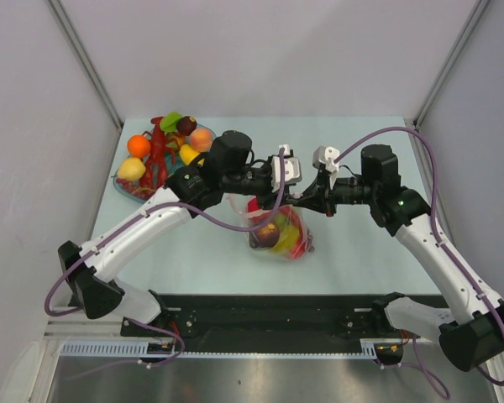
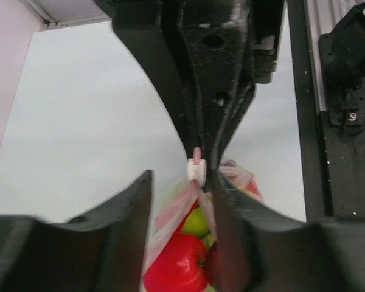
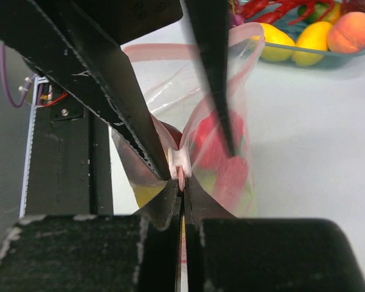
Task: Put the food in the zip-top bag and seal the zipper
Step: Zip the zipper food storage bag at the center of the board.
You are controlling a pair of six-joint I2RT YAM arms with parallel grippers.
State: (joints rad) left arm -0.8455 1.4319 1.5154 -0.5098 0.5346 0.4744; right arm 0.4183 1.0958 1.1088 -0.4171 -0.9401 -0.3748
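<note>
The zip-top bag (image 1: 279, 231) hangs at mid-table with food in it: a red apple (image 2: 179, 261), a green piece (image 2: 196, 222), and red and yellow pieces. My right gripper (image 3: 182, 185) is shut on the pink zipper strip (image 3: 181, 177), just below its white slider (image 3: 179, 162). My left gripper (image 2: 179, 182) is open. Its fingers (image 3: 112, 85) straddle the bag's top from the left, and one fingertip lies beside the slider (image 2: 196, 172). In the top view the two grippers meet over the bag, the left (image 1: 279, 195) and the right (image 1: 305, 201).
A blue-rimmed dish (image 1: 128, 190) at the back left holds an orange (image 1: 139, 145), a lemon (image 1: 132, 169), a peach (image 1: 202, 137) and a red lobster (image 1: 158, 155). It also shows in the right wrist view (image 3: 304, 58). A black base rail (image 1: 277, 315) runs along the near edge.
</note>
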